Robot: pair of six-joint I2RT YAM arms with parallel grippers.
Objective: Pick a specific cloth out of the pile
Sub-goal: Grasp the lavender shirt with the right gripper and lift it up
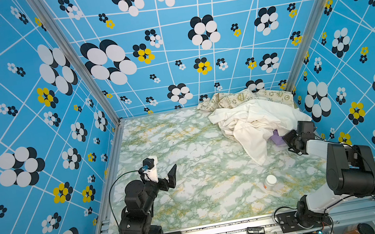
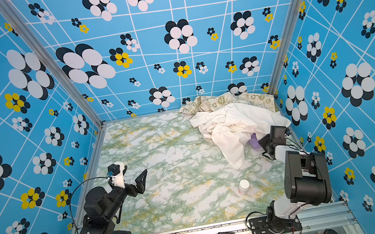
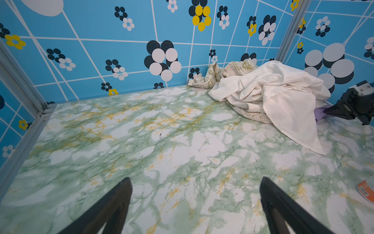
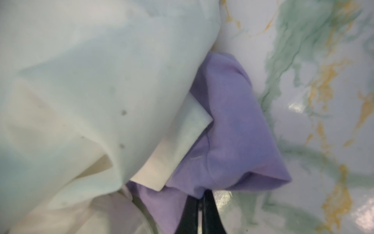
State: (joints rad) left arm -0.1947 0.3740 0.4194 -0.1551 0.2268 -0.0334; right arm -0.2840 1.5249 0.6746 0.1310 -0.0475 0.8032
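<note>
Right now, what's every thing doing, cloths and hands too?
White cloth, crumpled, on top.
Purple cloth, mostly under white cloth, edge pinched.
Printed cloth, crumpled, at the back.
Bottle, capped, apart from the cloths.
Left hand, open, empty.
Right hand, shut on purple cloth.

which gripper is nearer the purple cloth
Right. The right gripper is shut on an edge of the purple cloth, beside the white cloth; the left gripper hangs open over the table, well away.

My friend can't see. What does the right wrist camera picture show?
The right claw is pinched shut on an edge of the purple cloth. A big white cloth lies over part of it, and the marble table shows beside them.
</note>
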